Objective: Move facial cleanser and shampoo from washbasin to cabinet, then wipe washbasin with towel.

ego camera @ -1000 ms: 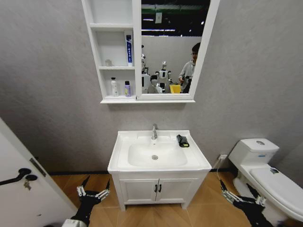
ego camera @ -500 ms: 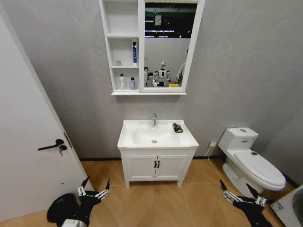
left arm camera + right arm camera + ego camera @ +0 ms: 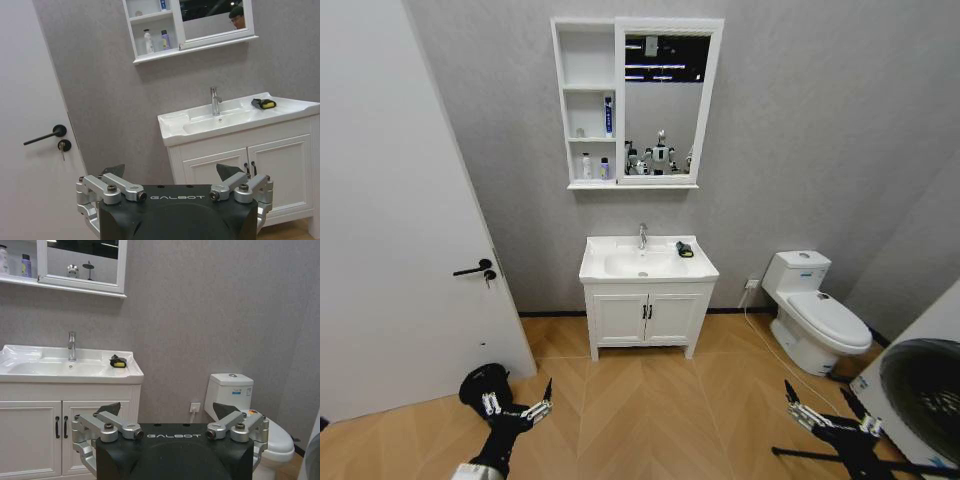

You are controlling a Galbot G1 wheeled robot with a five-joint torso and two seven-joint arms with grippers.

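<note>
Both the left gripper [image 3: 516,406] and right gripper [image 3: 827,410] hang low with fingers spread wide, holding nothing; the view has widened over the last second, so the robot has backed well away from the washbasin [image 3: 647,268]; the towel [image 3: 684,249] lies on its right rim; two bottles stand in the cabinet [image 3: 590,105], suggesting the task is finishing; a toilet [image 3: 813,316] and door [image 3: 400,200] flank the open floor.

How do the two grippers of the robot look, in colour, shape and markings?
Both look alike. The left gripper and the right gripper each have a black body with white "GALBOT" lettering. Silver metal linkages with round bolts carry two dark, pointed fingertips. In the head view the fingers look silver with black tips.
</note>
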